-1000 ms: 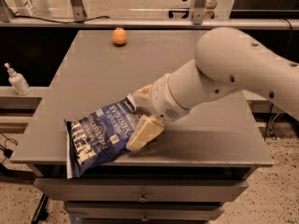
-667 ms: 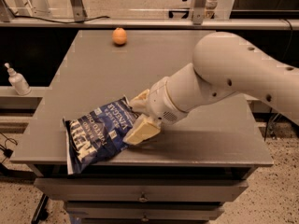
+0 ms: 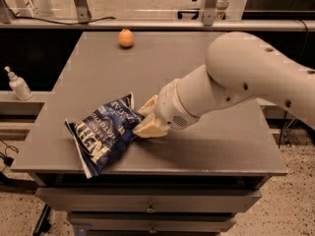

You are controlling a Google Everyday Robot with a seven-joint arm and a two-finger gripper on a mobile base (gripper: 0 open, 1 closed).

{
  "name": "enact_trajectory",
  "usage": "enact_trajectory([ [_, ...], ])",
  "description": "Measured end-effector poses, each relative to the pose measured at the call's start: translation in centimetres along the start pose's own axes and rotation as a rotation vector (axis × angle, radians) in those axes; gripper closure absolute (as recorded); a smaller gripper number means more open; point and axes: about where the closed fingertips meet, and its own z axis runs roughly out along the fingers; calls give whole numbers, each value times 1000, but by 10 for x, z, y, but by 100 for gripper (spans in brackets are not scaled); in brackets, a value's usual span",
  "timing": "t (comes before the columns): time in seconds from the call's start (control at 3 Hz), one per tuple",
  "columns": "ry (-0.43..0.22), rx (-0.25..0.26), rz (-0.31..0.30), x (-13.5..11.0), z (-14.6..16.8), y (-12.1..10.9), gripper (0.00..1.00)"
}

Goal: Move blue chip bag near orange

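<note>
A: Well, crinkly navy-blue chip bag (image 3: 101, 136) at lower left, one corner hanging past the grey metal table's (image 3: 206, 156) front edge. Pinched at its right edge by the cream two-finger gripper (image 3: 146, 118), closed on it.

B: And at upper left, well apart, the small round orange (image 3: 126, 38). Risks?

A: Thin hold on slick foil. Could slip mid-carry, or snag and tumble off the front.
</note>
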Motion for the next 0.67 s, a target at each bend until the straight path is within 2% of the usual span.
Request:
enact_trajectory([
  [0.33, 0, 54, -19, -12, -15, -22, 100],
  [0.67, 31, 154, -64, -25, -54, -58, 100],
])
